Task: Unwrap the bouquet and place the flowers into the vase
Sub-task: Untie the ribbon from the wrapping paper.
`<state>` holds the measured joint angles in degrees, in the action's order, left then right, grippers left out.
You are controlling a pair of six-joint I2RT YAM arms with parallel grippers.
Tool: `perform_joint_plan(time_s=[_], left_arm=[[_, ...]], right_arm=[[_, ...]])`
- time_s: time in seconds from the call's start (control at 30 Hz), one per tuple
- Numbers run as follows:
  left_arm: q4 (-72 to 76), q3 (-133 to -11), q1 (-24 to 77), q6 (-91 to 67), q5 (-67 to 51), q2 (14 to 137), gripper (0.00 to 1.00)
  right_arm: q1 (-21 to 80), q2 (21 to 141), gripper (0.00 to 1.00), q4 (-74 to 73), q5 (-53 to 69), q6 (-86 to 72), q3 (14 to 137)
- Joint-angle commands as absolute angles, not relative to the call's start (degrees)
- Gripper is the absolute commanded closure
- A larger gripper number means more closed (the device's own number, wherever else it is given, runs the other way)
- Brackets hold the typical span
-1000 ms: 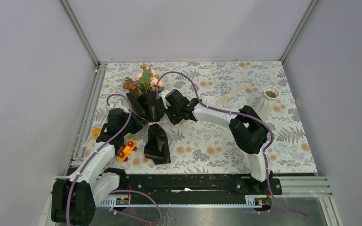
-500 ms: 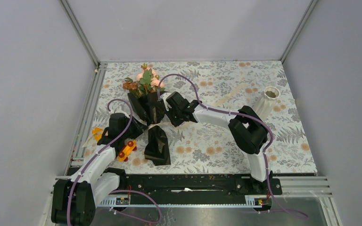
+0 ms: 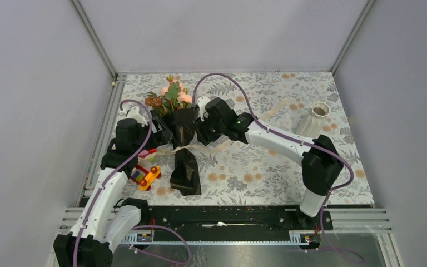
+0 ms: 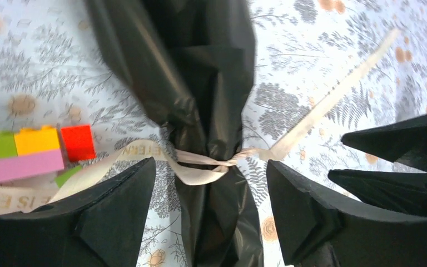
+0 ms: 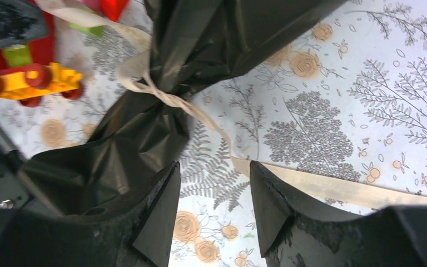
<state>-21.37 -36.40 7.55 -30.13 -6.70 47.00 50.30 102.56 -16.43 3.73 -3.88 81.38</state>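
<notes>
Black bouquet (image 3: 180, 127) | left fingers (image 4: 111, 222), right fingers (image 5: 281, 217) now spread (earlier pressed together) | cream ribbon (image 4: 200, 169) still knotted, unheld

The setting is a robotics lab test cell rather than a home. Plain grey wall panels (image 3: 217, 33) set in aluminium framing (image 3: 93, 38) box in a tabletop (image 3: 267, 172) dressed with a floral printed cover. The left arm (image 3: 101, 194) and right arm (image 3: 278, 143) are bolted to a black rail (image 3: 228, 214) and trail purple cables (image 3: 218, 75). A bouquet (image 3: 182, 127), a vase (image 3: 313, 119) and a toy-block car (image 3: 144, 176) sit there as props.
</notes>
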Motion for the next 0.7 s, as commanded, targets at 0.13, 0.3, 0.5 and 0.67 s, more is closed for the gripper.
perform_joint_plan(time_s=[0.13, 0.3, 0.5, 0.67], left_arm=[[-24.16, -48.41, 7.54, -11.5, -19.63, 51.08, 0.22], [-24.05, -49.97, 7.38, -10.45, -17.69, 51.76, 0.2], [-24.18, -51.65, 7.36, -9.56, -15.95, 53.08, 0.2], [-22.6, -49.32, 7.38, -12.55, -13.47, 54.78, 0.2]], right_arm=[[50.27, 97.88, 0.47, -7.63, 13.44, -12.86, 76.02], [50.93, 100.54, 0.53, -2.18, 16.37, -16.87, 74.85], [51.77, 104.24, 0.58, 1.24, 14.13, -17.13, 76.7], [52.73, 108.03, 0.62, 0.9, 9.91, -16.9, 78.64]])
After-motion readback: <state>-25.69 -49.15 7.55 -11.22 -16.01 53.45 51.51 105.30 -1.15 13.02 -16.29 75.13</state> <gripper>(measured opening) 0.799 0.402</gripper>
